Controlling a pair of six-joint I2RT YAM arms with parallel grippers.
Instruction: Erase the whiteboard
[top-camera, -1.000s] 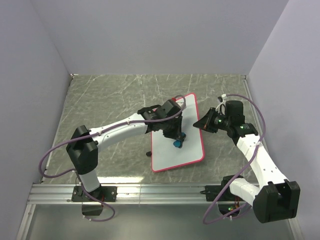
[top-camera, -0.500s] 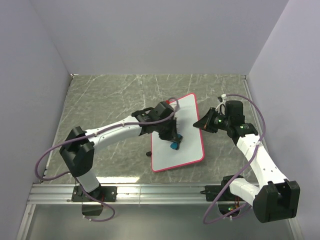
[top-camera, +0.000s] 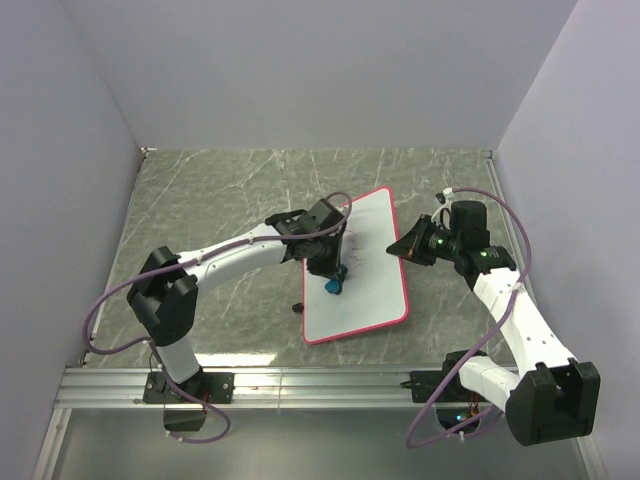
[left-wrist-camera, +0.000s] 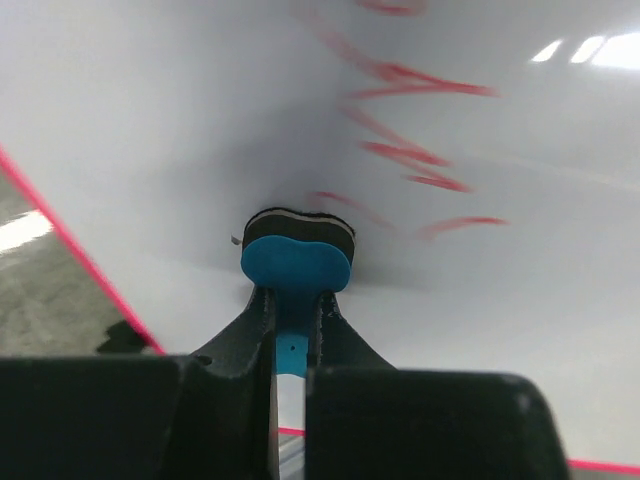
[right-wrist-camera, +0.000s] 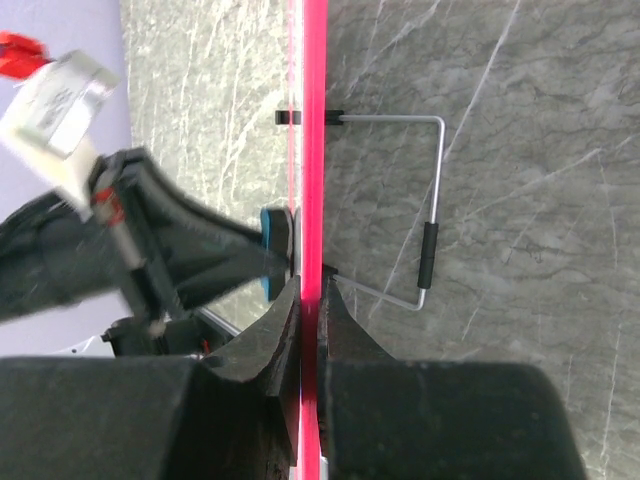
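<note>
The whiteboard (top-camera: 372, 290) sits on the grey marbled desk (top-camera: 200, 200), its red-pink rim (right-wrist-camera: 312, 120) running all round and its long sides slanted against the desk's edges. The left jaws are closed narrow on the tab of a small blue eraser (left-wrist-camera: 297, 262). The eraser's dark pad is pressed flat against the white face, near the whiteboard's left rim and about halfway along it. Red scribbles (left-wrist-camera: 400, 110) mark the board just beyond the eraser, toward the whiteboard's far end. From above they are only faint strokes (top-camera: 352, 240).

The right jaws are clamped narrow on the whiteboard's right rim, one finger on each face. A bent wire stand (right-wrist-camera: 430, 200) is fixed to the back of the whiteboard and juts out over the desk. It is opened out, not folded under the board.
</note>
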